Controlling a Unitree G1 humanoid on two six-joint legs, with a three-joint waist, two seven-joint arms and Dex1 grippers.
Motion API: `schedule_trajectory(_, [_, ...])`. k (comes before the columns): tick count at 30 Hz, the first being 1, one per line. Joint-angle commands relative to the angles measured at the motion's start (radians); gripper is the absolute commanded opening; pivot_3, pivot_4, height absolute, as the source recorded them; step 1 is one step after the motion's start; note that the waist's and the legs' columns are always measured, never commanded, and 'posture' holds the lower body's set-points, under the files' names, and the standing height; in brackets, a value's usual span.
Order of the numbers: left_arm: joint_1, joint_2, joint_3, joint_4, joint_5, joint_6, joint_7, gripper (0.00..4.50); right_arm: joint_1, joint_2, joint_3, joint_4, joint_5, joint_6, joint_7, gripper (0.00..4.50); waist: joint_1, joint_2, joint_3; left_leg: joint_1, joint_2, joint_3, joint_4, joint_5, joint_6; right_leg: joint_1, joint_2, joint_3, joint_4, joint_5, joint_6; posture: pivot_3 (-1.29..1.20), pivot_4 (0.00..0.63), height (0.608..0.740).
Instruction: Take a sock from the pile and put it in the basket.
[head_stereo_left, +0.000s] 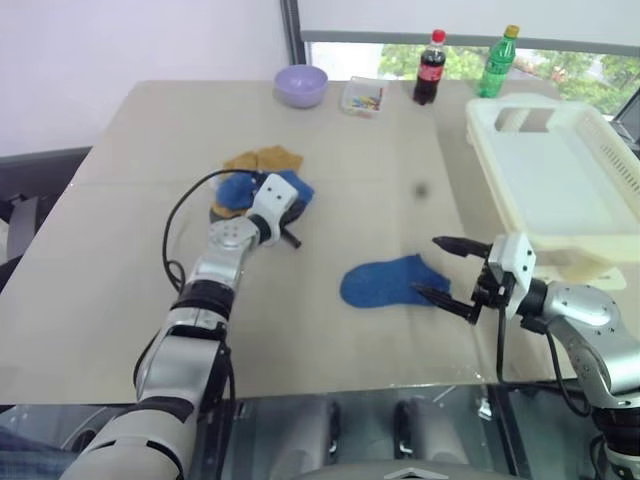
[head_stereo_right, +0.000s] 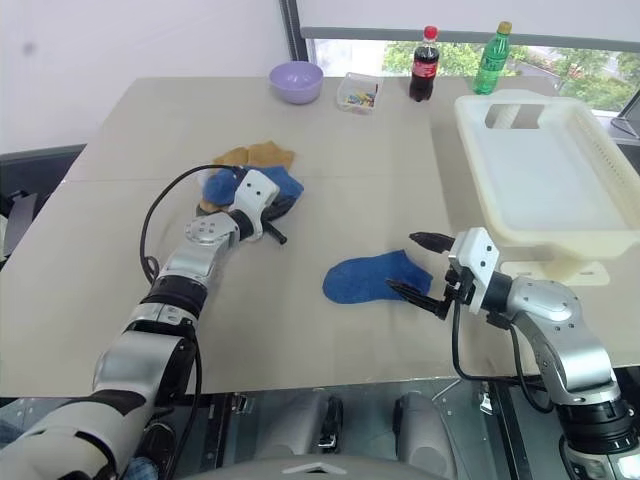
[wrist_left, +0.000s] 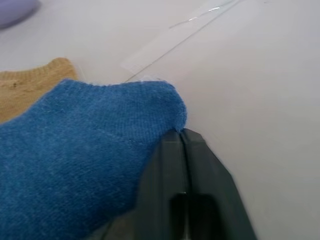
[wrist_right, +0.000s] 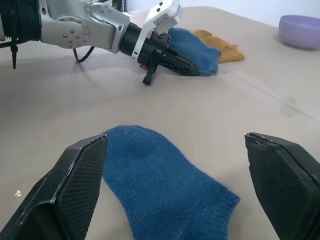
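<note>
Socks in the pile (head_stereo_left: 255, 178), fuzzy blue ones and mustard-tan ones, lie on the tabletop (head_stereo_left: 120, 250) at about ten o'clock from its middle. The left pincer (wrist_right: 192, 67) reaches into that heap with its two black fingers (wrist_left: 182, 190) pressed together, a fold of blue sock (wrist_left: 85, 155) pinched at their tips; a tan sock (wrist_left: 30, 85) lies just beside the blue one. A single blue sock (head_stereo_left: 388, 283) lies flat by itself near the middle of the tabletop, well apart from the heap. The right pincer (head_stereo_left: 445, 275) hovers just beside this sock at its three o'clock side, jaws spread wide and holding nothing. The basket (head_stereo_left: 590, 150), cream-white with slatted sides, stands at the two o'clock edge. At twelve o'clock stand a lilac bowl (head_stereo_left: 301, 84), a small clear box (head_stereo_left: 363, 97), a cola bottle (head_stereo_left: 430, 68) and a green bottle (head_stereo_left: 497, 62).
</note>
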Motion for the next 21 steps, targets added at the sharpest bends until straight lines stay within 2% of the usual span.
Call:
schedule_trajectory(1, [-0.006,0.004,-0.001,0.021,0.014,-0.003,0.013,0.05,0.006,-0.004,-0.017,-0.008,-0.001,-0.031,0.002,4.50,0.000,0.000,0.000,0.000,0.000,0.000,0.000,0.000,0.000,0.000,0.000,0.000,0.000,0.000,0.000,0.00,0.150,0.740])
schedule_trajectory(5, [-0.011,0.002,0.010,0.028,0.008,-0.010,0.013,0.05,0.006,-0.003,-0.016,0.003,-0.007,-0.041,0.001,4.50,0.000,0.000,0.000,0.000,0.000,0.000,0.000,0.000,0.000,0.000,0.000,0.000,0.000,0.000,0.000,0.00,0.150,0.740])
schedule_trajectory(9, [0.000,-0.024,0.019,-0.057,-0.032,0.010,-0.031,0.05,0.009,0.000,-0.012,0.005,-0.013,-0.044,-0.003,4.50,0.000,0.000,0.000,0.000,0.000,0.000,0.000,0.000,0.000,0.000,0.000,0.000,0.000,0.000,0.000,0.00,0.150,0.740])
schedule_trajectory(15, [0.099,-0.085,0.018,-0.424,-0.145,0.252,-0.099,0.05,0.014,-0.002,-0.018,-0.001,-0.020,-0.039,-0.013,4.50,0.000,0.000,0.000,-0.002,0.000,0.000,0.001,0.000,0.000,0.000,-0.001,0.000,-0.002,0.000,0.000,0.00,0.150,0.740])
schedule_trajectory(18, [0.146,-0.169,-0.016,-0.629,-0.215,0.425,-0.085,0.05,0.013,0.002,-0.013,-0.001,-0.023,-0.038,-0.017,4.50,0.002,0.000,0.000,-0.002,0.000,0.000,0.001,0.000,0.000,0.000,-0.001,0.001,-0.002,0.000,0.000,0.00,0.150,0.740])
schedule_trajectory(21, [0.171,-0.249,-0.064,-0.749,-0.250,0.559,-0.057,0.05,0.001,0.002,-0.011,0.004,-0.026,-0.035,-0.020,4.50,0.004,0.000,0.000,-0.002,0.000,0.000,0.001,0.000,0.000,0.000,-0.001,0.001,-0.001,0.000,0.000,0.00,0.150,0.740])
